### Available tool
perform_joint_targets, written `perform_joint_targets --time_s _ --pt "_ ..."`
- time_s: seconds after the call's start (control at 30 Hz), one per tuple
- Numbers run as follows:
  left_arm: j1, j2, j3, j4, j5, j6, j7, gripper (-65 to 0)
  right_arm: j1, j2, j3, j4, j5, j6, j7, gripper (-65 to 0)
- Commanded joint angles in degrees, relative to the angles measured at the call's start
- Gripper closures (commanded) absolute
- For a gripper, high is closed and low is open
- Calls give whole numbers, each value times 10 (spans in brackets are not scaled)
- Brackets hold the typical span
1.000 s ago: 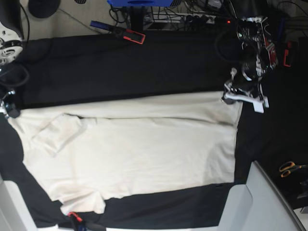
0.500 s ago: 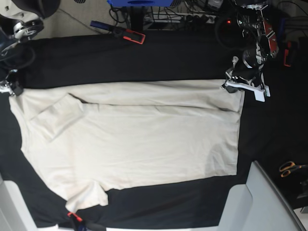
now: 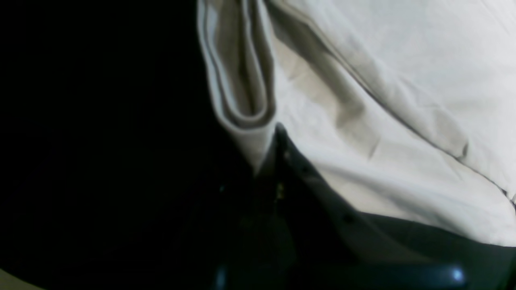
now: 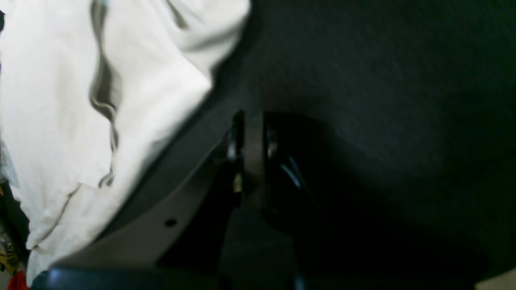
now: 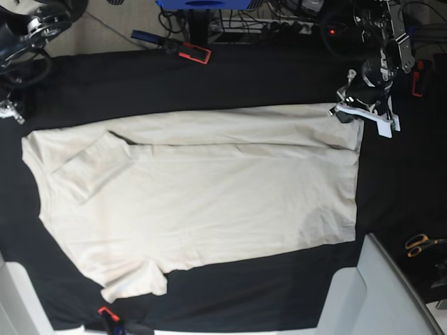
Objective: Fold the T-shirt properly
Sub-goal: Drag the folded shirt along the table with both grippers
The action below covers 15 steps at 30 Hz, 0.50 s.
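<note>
The cream T-shirt lies spread flat on the black table cover, hem to the right, with one sleeve folded in at the left. My left gripper is shut on the hem's far corner. In the left wrist view the doubled hem is pinched at my gripper. My right gripper stands just off the shirt's far left corner and holds nothing. In the right wrist view it shows a narrow gap over bare cover, with the shirt to its left.
Orange-handled scissors lie at the right edge. A red and blue clamp sits at the table's back edge, a red clip at the front edge. A grey-white panel fills the front right corner. Cables and gear lie beyond the back edge.
Both arms moved toward the table's back and the shirt's far edge slid with them. The right gripper, earlier at the shirt's left corner, now stands apart from it.
</note>
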<state>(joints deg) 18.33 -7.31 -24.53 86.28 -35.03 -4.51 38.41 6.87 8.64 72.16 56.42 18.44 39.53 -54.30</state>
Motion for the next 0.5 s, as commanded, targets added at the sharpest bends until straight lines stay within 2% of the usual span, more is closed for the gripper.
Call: perform_joint_targets --time_s 0.0,0.13,0.33,0.37,0.47 --pt "-1 -6 -2 8 -4 0 -8 0 5 12 1 10 11 5 5 -5" --pt "-3 -6 -2 11 -4 0 -8 0 7 12 2 8 12 5 -15 -38" --pt "-10 -5 -1 9 -4 0 -8 0 13 -2 0 -25 82 5 -2 -300" --pt "-10 -5 -1 9 -4 0 -8 0 13 -2 -3 -33 84 5 12 -327" --pt "-9 -6 -1 9 -4 0 -8 0 20 -2 -4 -61 82 5 51 -339"
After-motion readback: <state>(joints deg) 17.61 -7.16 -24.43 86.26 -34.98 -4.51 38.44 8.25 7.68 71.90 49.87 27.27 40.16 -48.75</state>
